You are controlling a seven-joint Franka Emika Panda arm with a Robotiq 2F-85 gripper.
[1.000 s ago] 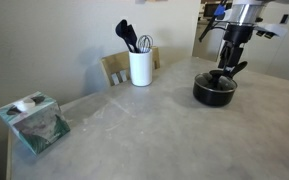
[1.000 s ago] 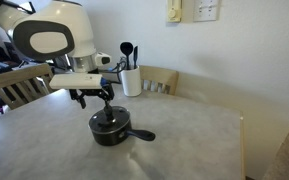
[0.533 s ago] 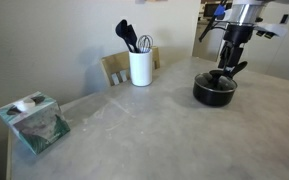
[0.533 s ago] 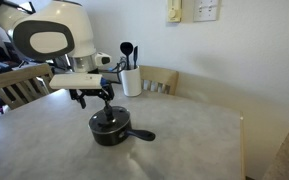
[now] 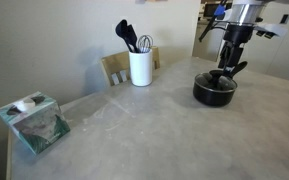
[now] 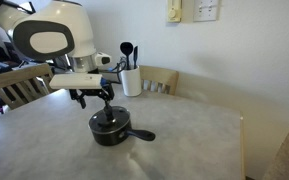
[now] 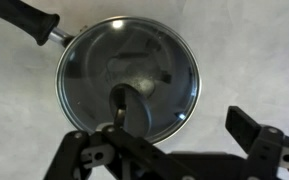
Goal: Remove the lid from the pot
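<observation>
Wrist view puts the lid point(image 7: 149, 62) seated on the pot point(image 7: 24, 18), filling the upper centre of the frame, its knob point(image 7: 131, 105) below the middle. Our gripper point(image 7: 169, 142) hangs spread wide, holding nothing. The knob looks off towards one finger; closing like this, we judge, could clip it and shove the pot across the smooth grey table point(image 5: 134, 130). Behind stand a white utensil holder point(image 5: 140, 68), a wooden chair point(image 6: 164, 78) and a plain wall.

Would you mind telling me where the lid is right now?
The lid sits on the pot, just below the gripper, away from the white utensil holder.
</observation>
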